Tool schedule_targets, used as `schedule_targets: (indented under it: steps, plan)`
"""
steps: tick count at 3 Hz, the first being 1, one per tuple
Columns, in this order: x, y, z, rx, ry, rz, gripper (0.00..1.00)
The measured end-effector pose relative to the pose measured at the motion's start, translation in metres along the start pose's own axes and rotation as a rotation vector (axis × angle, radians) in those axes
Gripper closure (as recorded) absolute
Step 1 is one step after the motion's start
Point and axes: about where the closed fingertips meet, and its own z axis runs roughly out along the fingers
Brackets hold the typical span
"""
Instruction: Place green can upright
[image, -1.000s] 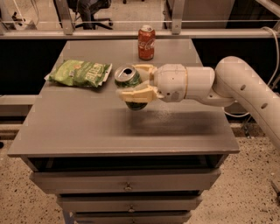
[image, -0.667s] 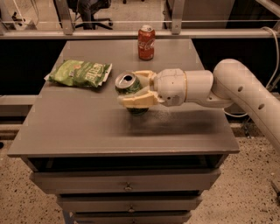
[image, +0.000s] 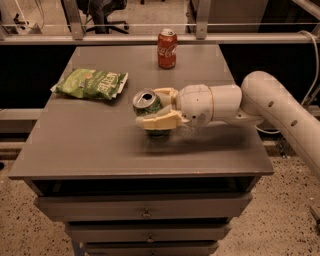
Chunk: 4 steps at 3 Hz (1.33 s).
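A grey table (image: 90, 150) with drawers (image: 145, 206) under its top stands in the middle of the room. The white arm (image: 280, 105) of the robot comes in from the right side and reaches over the middle of the table top. A flat green chip bag (image: 92, 83) lies on the left part of the table, well apart from the arm.

The gripper (image: 155, 107) is at the end of the arm, a little right of the table's centre. Its two pale fingers (image: 159, 121) are open around the green can (image: 150, 105), one on the near side of it and one on the far side. The can is almost upright but tilted a little, so its silver top looks up and to the left. Its bottom is very close to the table surface; I cannot tell if it touches.

A red can (image: 167, 48) stands upright near the back edge of the table, apart from the gripper.
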Motion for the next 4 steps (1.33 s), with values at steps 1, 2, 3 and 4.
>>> schedule_targets:
  steps: [1, 2, 3, 4]
  plan:
    - [0.000, 0.000, 0.000, -0.004, 0.003, 0.004, 0.15]
    - [0.000, 0.000, 0.000, -0.004, 0.004, 0.004, 0.00]
    - [0.007, -0.002, -0.015, 0.008, 0.047, 0.008, 0.00]
    - [0.011, -0.013, -0.061, 0.063, 0.132, 0.002, 0.00]
